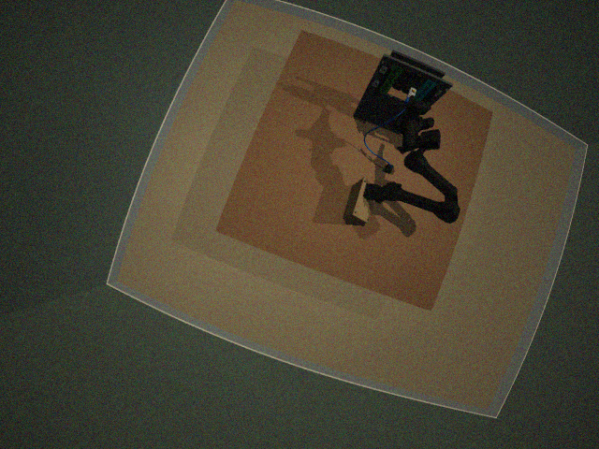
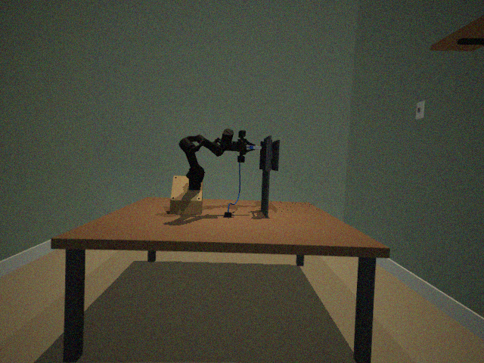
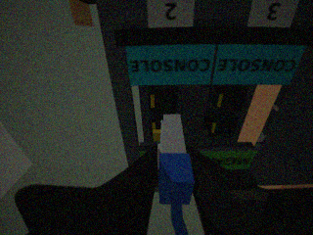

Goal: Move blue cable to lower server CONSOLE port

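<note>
My gripper [image 1: 411,99] [image 2: 254,147] [image 3: 171,152] is shut on the plug [image 1: 410,90] [image 2: 251,147] [image 3: 176,176], which has a blue body and a clear front. The plug points at the dark upright panel [image 2: 267,156]. Its tip looks just in front of the panel, not inside a port; the exact gap is hard to tell. Two teal CONSOLE labels [image 3: 168,73] [image 3: 259,73] lie side by side, upside down, in the wrist view, with dark ports beneath. The plug's front overlaps the left port. Which server is upper I cannot tell. The blue cable [image 1: 365,137] [image 2: 240,183] [image 3: 177,220] hangs from the plug.
The cable ends at a small black block [image 1: 387,167] [image 2: 228,215] on the table [image 1: 299,217] [image 2: 218,230]. A post [image 2: 265,191] bears the panel. An orange strip [image 3: 259,115] and a green label [image 3: 235,158] are right of the plug. The arm's base block [image 2: 186,191] stands behind.
</note>
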Robot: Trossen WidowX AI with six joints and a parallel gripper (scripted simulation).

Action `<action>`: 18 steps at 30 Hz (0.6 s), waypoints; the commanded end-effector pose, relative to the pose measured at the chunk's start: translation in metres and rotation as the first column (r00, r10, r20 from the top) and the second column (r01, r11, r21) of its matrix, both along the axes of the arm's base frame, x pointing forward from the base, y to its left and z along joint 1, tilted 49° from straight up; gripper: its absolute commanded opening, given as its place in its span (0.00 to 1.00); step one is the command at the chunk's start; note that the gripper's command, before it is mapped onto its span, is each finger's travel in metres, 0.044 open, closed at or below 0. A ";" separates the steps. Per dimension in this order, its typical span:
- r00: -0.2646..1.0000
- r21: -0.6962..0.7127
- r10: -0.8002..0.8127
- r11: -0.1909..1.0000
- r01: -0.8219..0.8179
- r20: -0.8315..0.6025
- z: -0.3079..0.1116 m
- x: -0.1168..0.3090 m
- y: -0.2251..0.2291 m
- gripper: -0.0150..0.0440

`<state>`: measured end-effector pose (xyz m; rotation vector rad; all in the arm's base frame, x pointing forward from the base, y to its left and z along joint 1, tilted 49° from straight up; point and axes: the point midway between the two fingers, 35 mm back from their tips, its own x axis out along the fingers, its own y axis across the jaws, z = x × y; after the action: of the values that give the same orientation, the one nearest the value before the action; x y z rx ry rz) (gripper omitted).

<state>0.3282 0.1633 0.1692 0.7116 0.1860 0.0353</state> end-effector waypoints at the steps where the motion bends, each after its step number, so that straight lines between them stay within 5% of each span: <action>1: 1.000 0.007 0.000 1.000 0.000 0.001 0.000 -0.002 0.000 0.25; 18: 1.000 0.005 0.000 1.000 0.000 0.002 -0.052 0.000 -0.059 0.25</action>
<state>0.3302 0.1123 0.1233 0.7221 0.1831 0.0286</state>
